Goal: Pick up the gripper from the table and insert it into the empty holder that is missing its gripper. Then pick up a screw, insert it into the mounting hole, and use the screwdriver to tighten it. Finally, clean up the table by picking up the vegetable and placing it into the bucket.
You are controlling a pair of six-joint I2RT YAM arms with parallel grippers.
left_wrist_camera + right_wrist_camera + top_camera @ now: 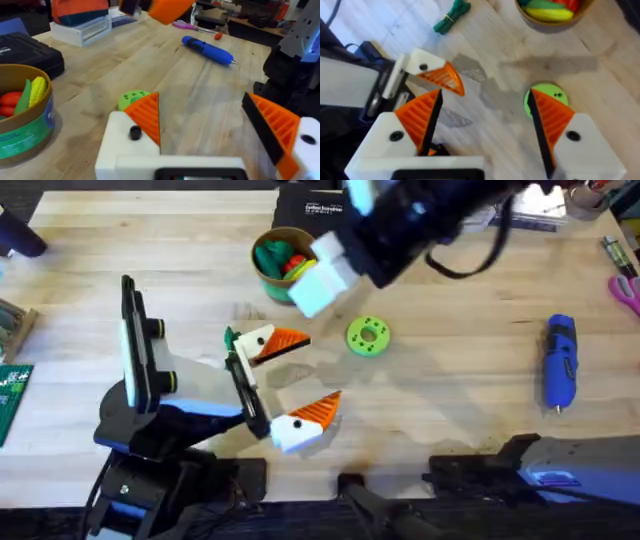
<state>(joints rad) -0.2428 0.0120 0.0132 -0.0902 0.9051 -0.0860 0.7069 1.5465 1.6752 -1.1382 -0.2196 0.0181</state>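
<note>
Vegetable (452, 16) beyond open right gripper (485, 125)

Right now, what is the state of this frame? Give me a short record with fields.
left gripper: open, fingers apart, nothing between them
right gripper: open, nothing between its fingers, above the green disc
vegetable: lying on the table beside the left gripper, not in the bucket
bucket: upright, toy pieces inside
screwdriver: lying on the table at the right, apart from both grippers
</note>
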